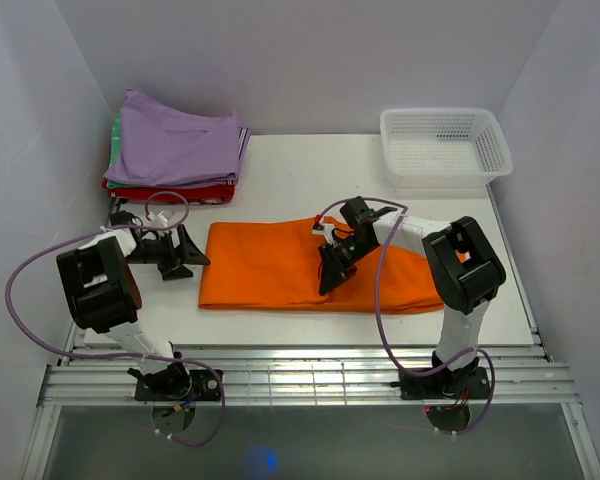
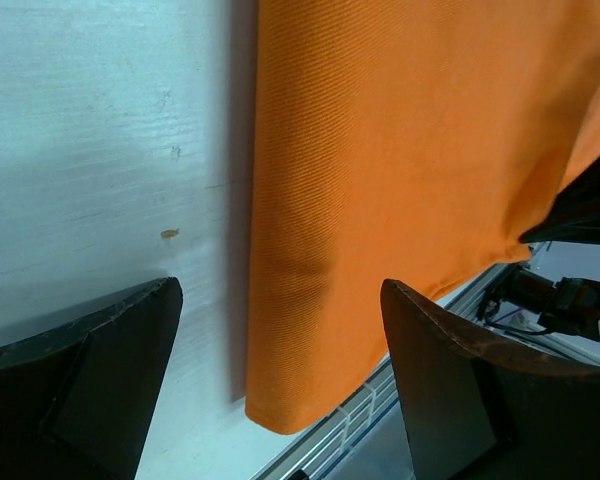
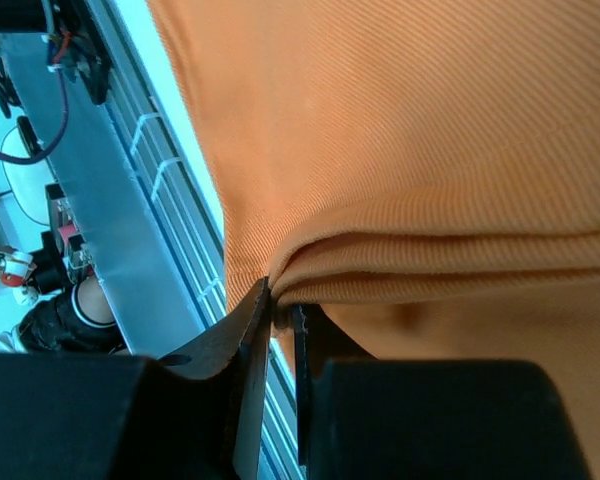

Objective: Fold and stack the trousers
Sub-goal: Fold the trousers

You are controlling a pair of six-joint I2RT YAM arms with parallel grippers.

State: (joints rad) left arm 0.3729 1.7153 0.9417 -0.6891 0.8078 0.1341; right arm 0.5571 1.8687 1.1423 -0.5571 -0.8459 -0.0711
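Trousers (image 1: 270,270): one bright orange soft-cloth pair, lying flat, centre
Folded garments (image 1: 175,150): I count three, lilac, green, red
Basket (image 1: 445,173): one, white mesh
Left fingers (image 2: 90,360): apart
Right fingers (image 3: 242,350): pinching orange cloth
Room: white counter (image 1: 300,180), pale walls (image 1: 310,60)

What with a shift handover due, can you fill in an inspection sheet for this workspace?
Surface: white table, a few small marks.
Job's things: orange trousers folded flat, mid-table.
Clutter: stack of folded garments back left, lilac on top; white basket back right.
Grippers: left gripper jaws open at the trousers' left edge, holding nothing; right gripper jaws shut on a fold of the trousers.
Cables: purple cables loop off both arms.
Surroundings: white walls on three sides.
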